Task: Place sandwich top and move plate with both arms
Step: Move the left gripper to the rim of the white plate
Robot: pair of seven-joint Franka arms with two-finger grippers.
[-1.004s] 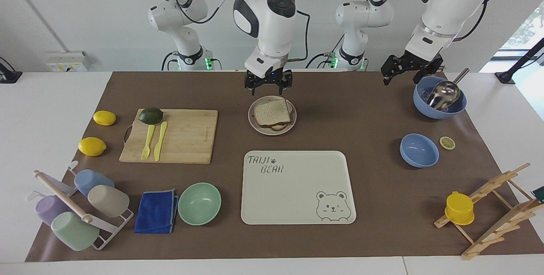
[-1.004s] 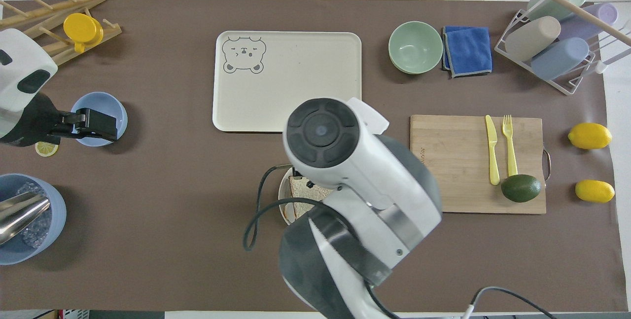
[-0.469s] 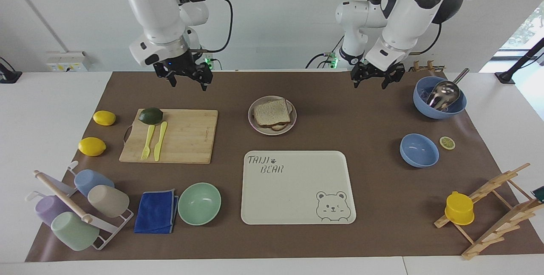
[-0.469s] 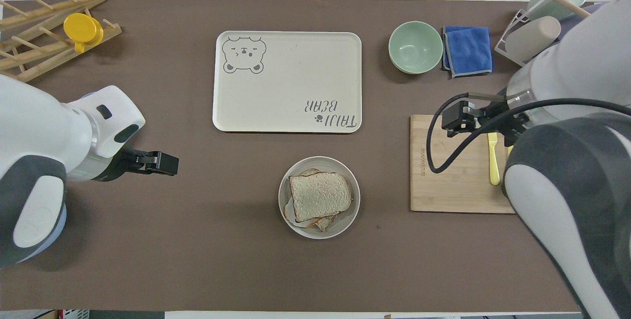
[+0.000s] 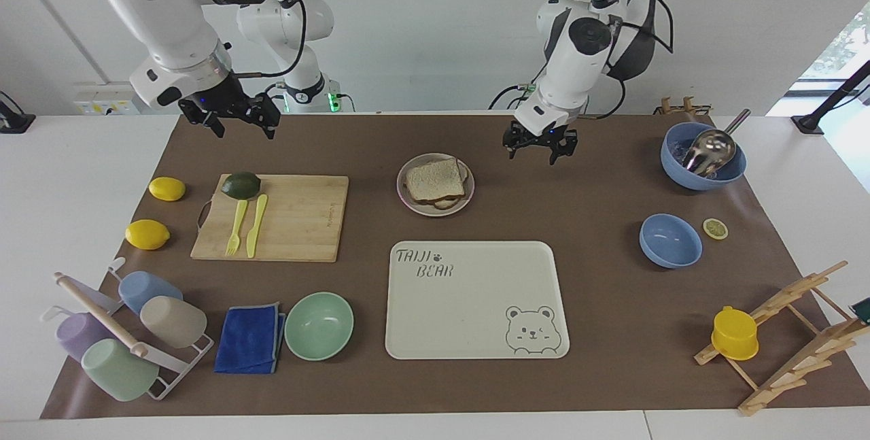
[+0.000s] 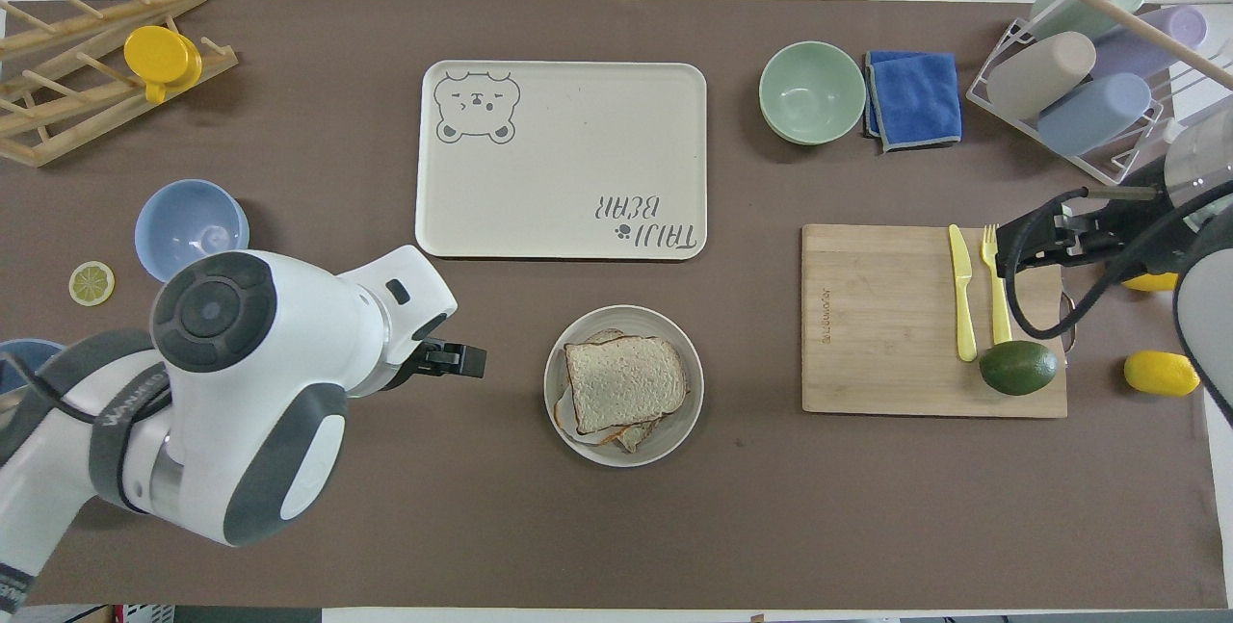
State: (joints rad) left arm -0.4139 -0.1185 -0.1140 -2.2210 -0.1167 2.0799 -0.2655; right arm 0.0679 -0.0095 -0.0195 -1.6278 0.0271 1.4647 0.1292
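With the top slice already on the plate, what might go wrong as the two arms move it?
1. The sandwich top lies loose and skewed over the lower layers, so a tilted plate may shed it.
2. The left gripper hovers beside the plate, the right gripper over the cutting board's end; uneven arrival could push the shallow plate.

A white bench carries a large brown mat that covers most of its top, leaving bare white margins at both ends. Above the bench rises a plain white wall, evenly lit, with a white socket box fixed low on it near the mat's corner. At the wall's other end, a window shows daylight and green foliage.
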